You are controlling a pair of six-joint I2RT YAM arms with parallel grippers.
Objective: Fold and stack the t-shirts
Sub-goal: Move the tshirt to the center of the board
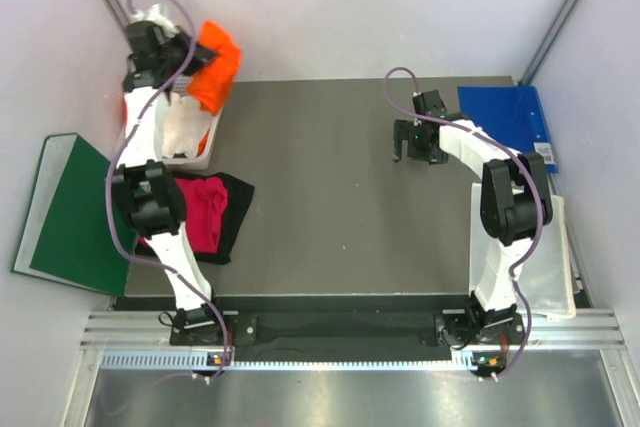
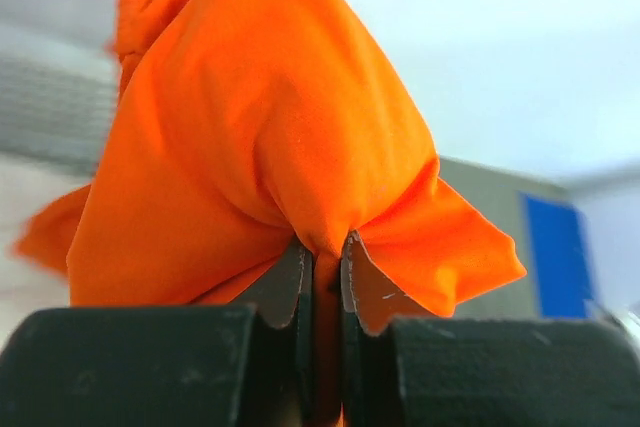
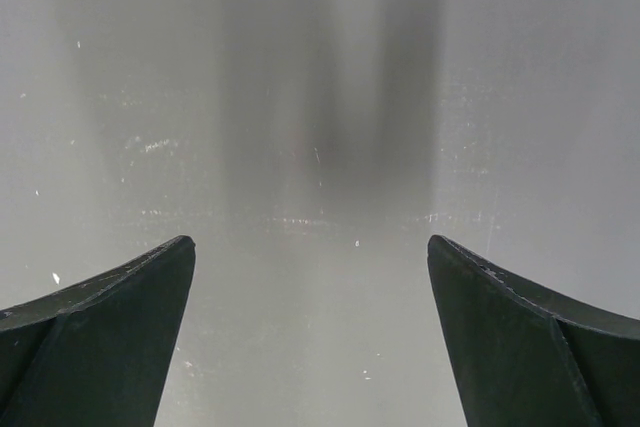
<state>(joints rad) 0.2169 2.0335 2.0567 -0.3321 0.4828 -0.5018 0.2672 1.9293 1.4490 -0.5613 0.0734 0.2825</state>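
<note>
Nearest the bases, one magenta shirt [image 1: 203,209] is lying crumpled on one black shirt [image 1: 238,209] at the left edge of the tabletop [image 1: 330,207]. Both are partly hidden under the left arm [image 1: 160,202], so their outlines are hard to make out. One green binder [image 1: 65,212] is lying just beside them, off the tabletop. The right arm [image 1: 510,197] is bending at the elbow and reaching inward, holding the right tool [image 3: 310,247] over bare tabletop, jaws spread wide with nothing between them. One blue folder [image 1: 510,122] is lying beyond it at the far right corner, partly covered by that arm. The left arm is stretching toward the far left corner, crossing over a white tray [image 1: 195,159] where white cloth [image 1: 182,122] is sitting; how many pieces it makes up I cannot tell. Farthest off, the left tool [image 2: 322,247] is pinching a fold of one orange shirt [image 2: 270,127], jaws closed on the cloth. The shirt is bunching in the air by the tray's far end, its lower part cut off in the wrist view.
</note>
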